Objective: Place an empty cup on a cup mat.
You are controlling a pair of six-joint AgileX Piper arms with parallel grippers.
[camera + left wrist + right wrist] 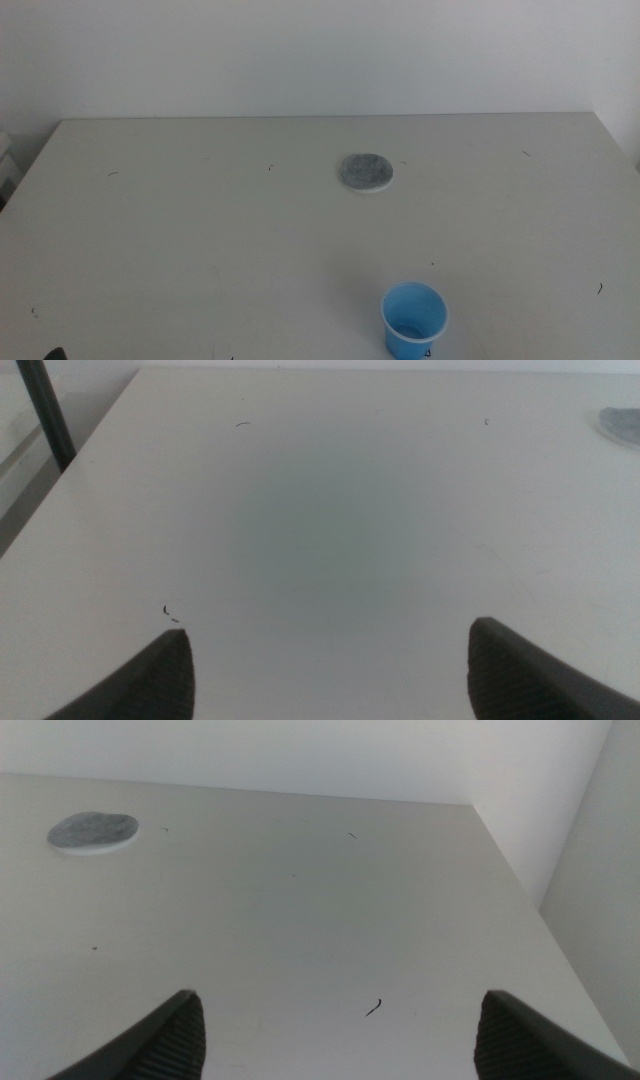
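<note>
Cup: blue cup (414,320) upright on the table (200,240), near the front edge in the middle view, right of centre; nothing visible inside.
Cup mat: grey cup mat (366,171) flat on the table, farther back, well apart from the cup, nothing on it.
Left gripper (330,670): above bare table, jaws spread wide, holding nothing.
Right gripper (335,1035): above bare table, jaws spread wide, holding nothing; cup mat visible far off.
</note>
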